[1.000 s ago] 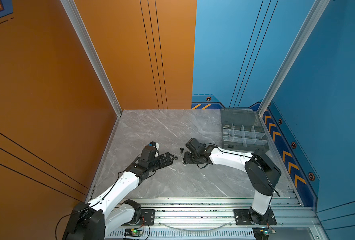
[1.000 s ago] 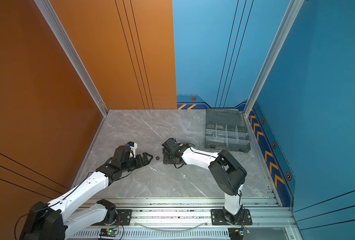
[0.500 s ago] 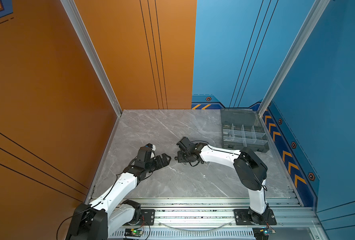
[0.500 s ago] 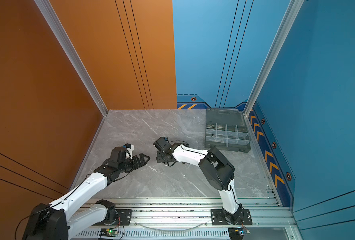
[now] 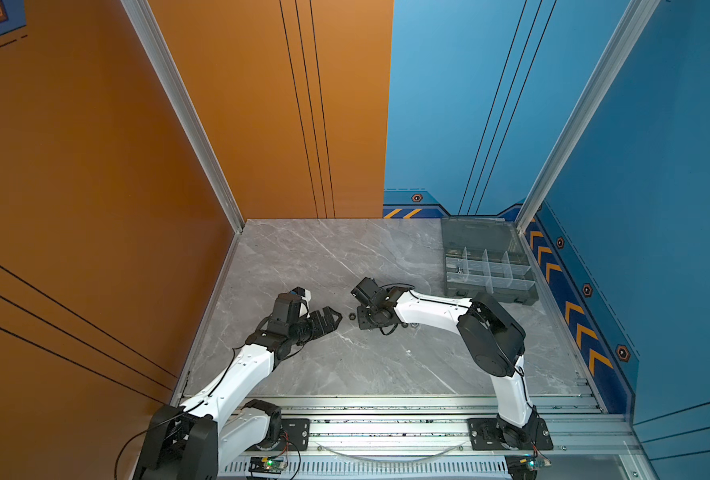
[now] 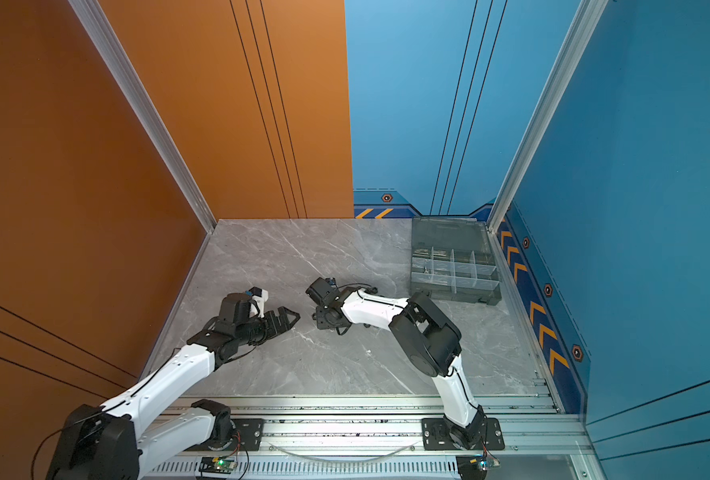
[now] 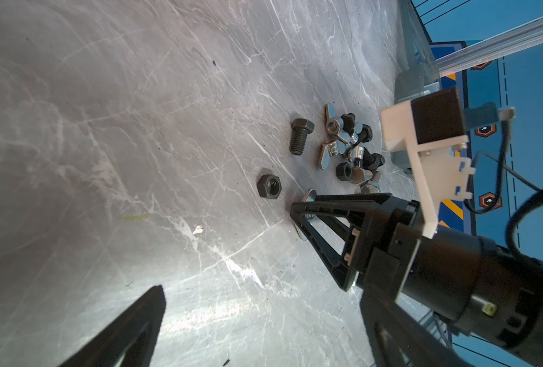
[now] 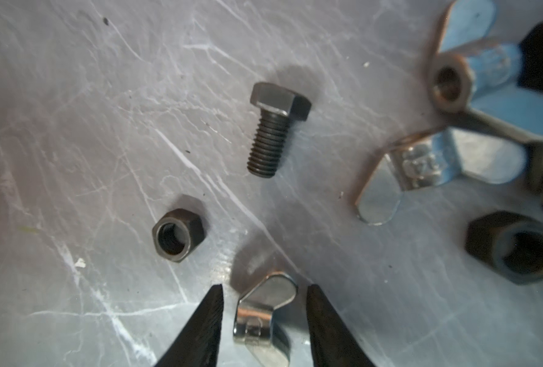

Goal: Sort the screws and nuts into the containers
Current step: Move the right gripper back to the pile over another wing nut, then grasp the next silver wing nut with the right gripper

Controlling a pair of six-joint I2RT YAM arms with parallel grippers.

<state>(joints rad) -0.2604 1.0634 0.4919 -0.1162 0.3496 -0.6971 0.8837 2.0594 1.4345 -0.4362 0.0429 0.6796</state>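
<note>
**Nearly on the wing nut: right tool brackets it, nothing held**

Here the right tool (image 8: 264, 287) stands low over the marble-patterned tabletop (image 5: 345, 365). Its two black fingers are apart, one on each side of a silver wing nut (image 8: 263, 313). A sliver of tabletop shows on both sides, so nothing is clamped yet. That piece lies a little off from the heap of hardware (image 7: 349, 146), which is probably why it is the target: the fingers can come down without fouling its neighbours. A black hex nut (image 8: 178, 228) and a black hex-head bolt (image 8: 273, 130) lie loose just beside it. The left tool (image 5: 336, 319) hangs near, its fingers also apart and empty, pointing at the same patch. The smoky organiser box (image 5: 492, 293) sits open and well apart, by the far right corner. Most of its compartments look bare, so the sorting seems barely begun.
</note>
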